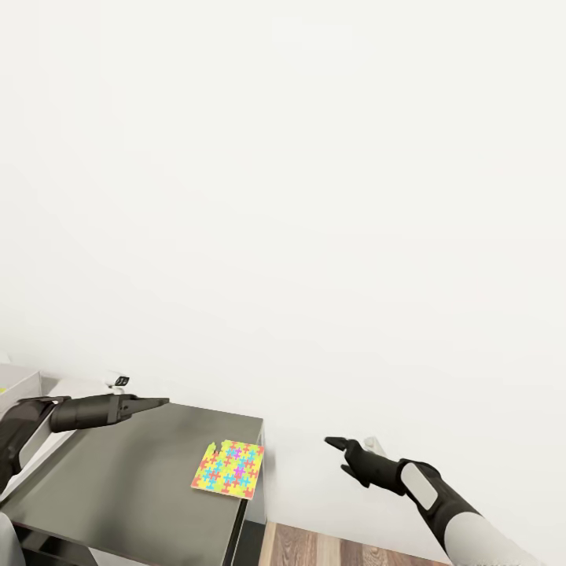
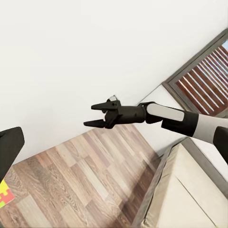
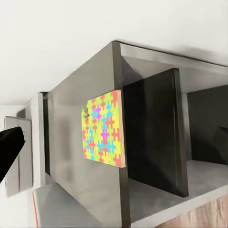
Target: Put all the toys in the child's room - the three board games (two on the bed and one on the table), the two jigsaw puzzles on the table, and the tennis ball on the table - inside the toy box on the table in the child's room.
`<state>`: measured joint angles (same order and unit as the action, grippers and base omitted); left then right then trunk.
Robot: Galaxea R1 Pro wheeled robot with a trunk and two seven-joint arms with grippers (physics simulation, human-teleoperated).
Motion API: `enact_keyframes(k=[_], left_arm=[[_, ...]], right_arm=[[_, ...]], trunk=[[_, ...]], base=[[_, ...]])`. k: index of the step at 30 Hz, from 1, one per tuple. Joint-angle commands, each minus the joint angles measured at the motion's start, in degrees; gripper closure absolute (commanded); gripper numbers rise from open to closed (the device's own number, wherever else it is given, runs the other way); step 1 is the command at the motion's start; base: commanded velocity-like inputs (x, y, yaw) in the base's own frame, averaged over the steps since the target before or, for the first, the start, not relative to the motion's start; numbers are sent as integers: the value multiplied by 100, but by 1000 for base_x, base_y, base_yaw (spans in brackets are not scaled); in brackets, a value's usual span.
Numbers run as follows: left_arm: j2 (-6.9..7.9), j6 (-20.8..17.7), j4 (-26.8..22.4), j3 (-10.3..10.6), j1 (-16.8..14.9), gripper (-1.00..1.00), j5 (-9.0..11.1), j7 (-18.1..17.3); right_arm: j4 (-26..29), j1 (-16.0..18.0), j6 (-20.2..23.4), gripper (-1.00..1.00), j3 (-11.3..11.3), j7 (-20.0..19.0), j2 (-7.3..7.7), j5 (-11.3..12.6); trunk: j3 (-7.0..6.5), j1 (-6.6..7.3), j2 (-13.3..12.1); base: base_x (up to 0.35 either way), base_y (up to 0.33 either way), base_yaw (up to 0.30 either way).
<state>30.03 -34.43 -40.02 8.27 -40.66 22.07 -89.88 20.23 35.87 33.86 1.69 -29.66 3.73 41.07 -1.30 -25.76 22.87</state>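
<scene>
Jaws of the right gripper point(image 2: 95, 115) stand apart, empty — left's unclear — while the jigsaw puzzle point(image 3: 103, 129) overhangs the table point(image 3: 71, 156) edge.

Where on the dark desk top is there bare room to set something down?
The dark top is bare from its wall-side edge across to the jigsaw puzzle, under the left gripper. The one taken patch is the corner by the floor-side edge, where the puzzle lies flat against the rim. The right gripper hangs off the desk, over floor.
</scene>
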Motion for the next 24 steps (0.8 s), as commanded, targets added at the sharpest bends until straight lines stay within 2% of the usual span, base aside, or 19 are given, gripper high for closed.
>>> enact_keyframes(k=[1,4,11,15,24], left_arm=[[7,-60,3,33,-4,-100,36,-12],[3,-62,3,33,-4,-100,39,-12],[-21,-64,3,29,-4,-100,37,-12],[-23,-62,3,26,-4,-100,40,-12],[-30,-64,3,39,-4,-100,40,-12]], right_arm=[[-5,4,47,-100,10,-20,-1,21],[-23,11,61,-100,-7,-134,-3,28],[-32,10,65,-100,-47,-735,-4,27],[-30,8,69,-100,-191,-1037,1,29],[-32,8,117,-100,-313,-1364,48,56]], trunk=[[3,-2,5],[3,-2,5],[3,-2,5],[3,-2,5],[3,-2,5]], base=[[0,0,0],[0,0,0],[53,57,0],[98,50,0],[55,27,0]])
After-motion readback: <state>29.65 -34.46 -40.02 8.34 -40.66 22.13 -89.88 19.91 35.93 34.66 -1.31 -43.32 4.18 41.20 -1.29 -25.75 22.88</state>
